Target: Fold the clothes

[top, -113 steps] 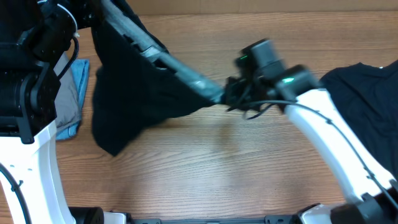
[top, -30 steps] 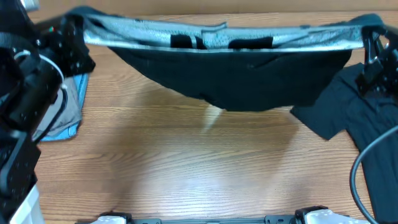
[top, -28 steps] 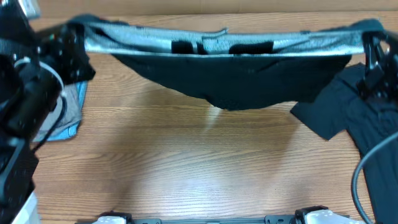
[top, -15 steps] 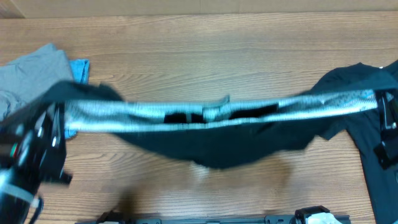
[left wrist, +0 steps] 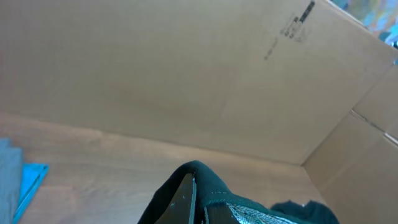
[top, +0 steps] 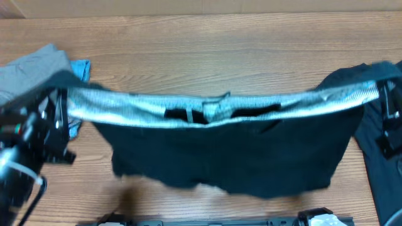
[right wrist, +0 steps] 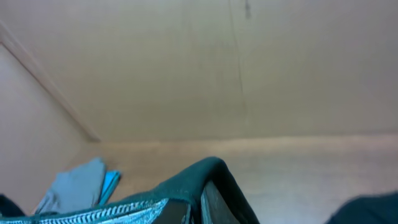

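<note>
The left end effector point(top: 60, 117) was seen clamped shut on one end of the grey waistband point(top: 213, 107) of a black pair of pants point(top: 226, 154), and the right end effector point(top: 384, 103) was clamped shut on the other end. The waistband was drawn taut between them, apparently so that the garment could be spread flat and square before any fold was made. The pants were held across the near half of the wooden worktop point(top: 207, 44). Their long axis ran left to right along the stretched band, with the waist turned toward the far edge and the dark body trailing toward the near edge. Whether that lower part touched the worktop could not be told. A grey piece point(top: 31, 66) and a light-blue piece point(top: 81, 66) were lying at far left, and another black garment point(top: 383, 188) at right.
</note>
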Robot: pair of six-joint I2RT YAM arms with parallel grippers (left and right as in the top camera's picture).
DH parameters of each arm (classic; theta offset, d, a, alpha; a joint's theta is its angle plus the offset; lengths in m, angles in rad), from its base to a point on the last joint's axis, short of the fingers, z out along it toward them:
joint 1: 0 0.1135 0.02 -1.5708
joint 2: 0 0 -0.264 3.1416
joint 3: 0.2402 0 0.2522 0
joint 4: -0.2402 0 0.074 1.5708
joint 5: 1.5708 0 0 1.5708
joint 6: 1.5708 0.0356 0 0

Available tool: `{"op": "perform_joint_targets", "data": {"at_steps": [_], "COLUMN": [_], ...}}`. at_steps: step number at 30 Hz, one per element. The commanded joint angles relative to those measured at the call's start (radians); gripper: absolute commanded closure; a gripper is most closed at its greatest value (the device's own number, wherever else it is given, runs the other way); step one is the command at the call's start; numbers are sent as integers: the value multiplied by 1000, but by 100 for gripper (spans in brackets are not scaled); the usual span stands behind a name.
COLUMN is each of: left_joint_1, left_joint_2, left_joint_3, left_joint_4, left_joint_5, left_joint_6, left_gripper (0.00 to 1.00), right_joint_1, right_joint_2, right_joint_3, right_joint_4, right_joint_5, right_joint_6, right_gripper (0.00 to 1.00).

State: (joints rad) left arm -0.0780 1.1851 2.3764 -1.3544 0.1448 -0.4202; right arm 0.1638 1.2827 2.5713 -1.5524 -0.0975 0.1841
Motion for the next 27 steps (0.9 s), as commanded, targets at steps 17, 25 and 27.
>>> {"op": "perform_joint_targets", "data": {"at_steps": [17, 25, 27], "left_joint_1": [6, 6, 6], "left_joint_2": [2, -12, 0], "left_joint_3": [2, 2, 2], "left_joint_4": [-196, -187, -153], "left_joint_5": [44, 199, 207], "left_joint_6": [-6, -6, -6], "left_gripper": [96, 96, 96], "right_joint_1": [-8, -8, -8], "right_joint_2": [-55, -48, -32], "right_joint_3": [16, 15, 15], "right_joint_4": [-47, -112, -106], "right_joint_5": [-20, -73, -72], "right_joint_6": [-27, -26, -16], "right_gripper": [96, 96, 96]}}
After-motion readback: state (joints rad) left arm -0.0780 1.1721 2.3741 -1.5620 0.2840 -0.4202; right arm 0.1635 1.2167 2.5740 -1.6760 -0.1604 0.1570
